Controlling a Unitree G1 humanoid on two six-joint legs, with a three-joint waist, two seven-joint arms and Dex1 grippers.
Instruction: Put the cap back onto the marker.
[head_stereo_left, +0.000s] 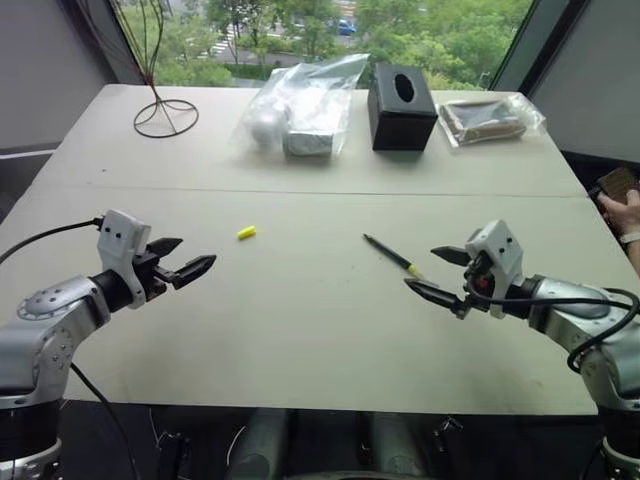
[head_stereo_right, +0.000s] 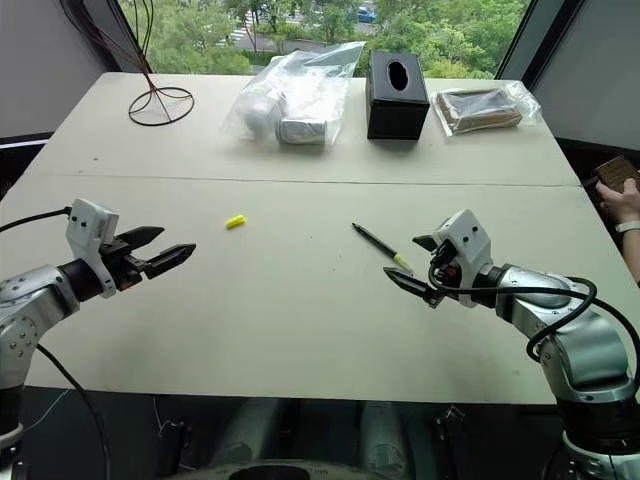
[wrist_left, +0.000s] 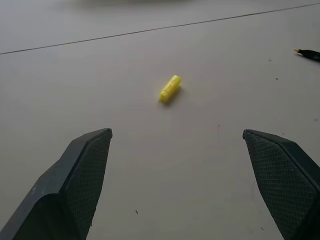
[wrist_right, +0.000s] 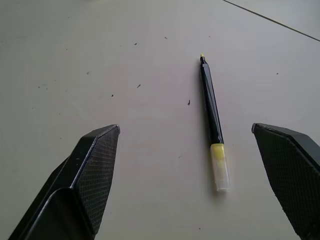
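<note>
Both of my grippers hang low over the near half of the pale table (head_stereo_left: 300, 330), each with its two black fingers spread wide and nothing between them. Left gripper (head_stereo_left: 188, 258): it points toward the table's middle, and the cap (head_stereo_left: 246, 232), a short bright yellow cylinder, lies flat on the bare surface just ahead of its fingertips and slightly farther from me, touching nothing; in the left wrist view the cap (wrist_left: 170, 88) sits ahead of the gap between the two fingers. Right gripper (head_stereo_left: 438, 272): it points inward from the other side, and the marker (head_stereo_left: 392, 256) lies flat just beyond its fingertips, a thin black stick set diagonally, its yellow-banded end toward this gripper and its fine tip pointing away toward the table's centre. In the right wrist view the marker (wrist_right: 212, 120) lies between the two open fingers, nearer one of them, untouched. Cap and marker lie well apart. Along the far edge stand a wire stand (head_stereo_left: 165, 115), a clear plastic bag (head_stereo_left: 300, 105), a black tissue box (head_stereo_left: 402, 105) and a second bagged item (head_stereo_left: 488, 118). At the right edge a person's hand (head_stereo_left: 625, 212) holds a small object.
</note>
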